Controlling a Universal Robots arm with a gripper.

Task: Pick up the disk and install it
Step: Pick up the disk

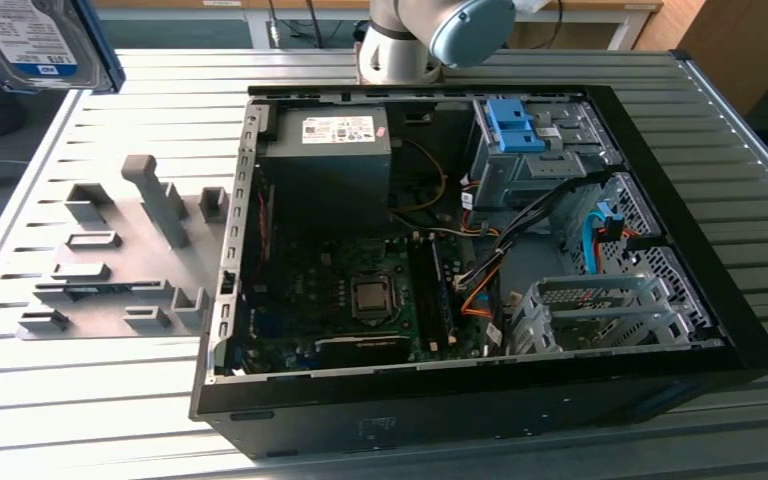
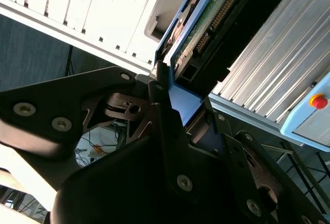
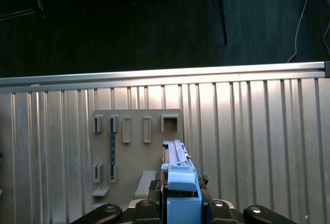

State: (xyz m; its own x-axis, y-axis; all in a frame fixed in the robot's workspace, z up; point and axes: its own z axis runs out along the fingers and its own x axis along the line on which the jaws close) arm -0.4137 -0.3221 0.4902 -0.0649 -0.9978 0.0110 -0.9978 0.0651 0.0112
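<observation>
In the second wrist view the black gripper (image 2: 181, 104) holds the disk (image 2: 206, 26) by its blue carrier rail, with the fingers (image 2: 159, 92) pressed against either side. The disk's green circuit board and connector edge are exposed. Behind it lies the ribbed metal counter (image 2: 289, 64), and a red button (image 2: 318, 101) sits on a pale blue box nearby.

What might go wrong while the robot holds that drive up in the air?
The end effector grips the disk by its blue carrier, well above the table; a slip would likely drop it. Orange and black cables crowd the open computer case, so the disk might snag there.
</observation>
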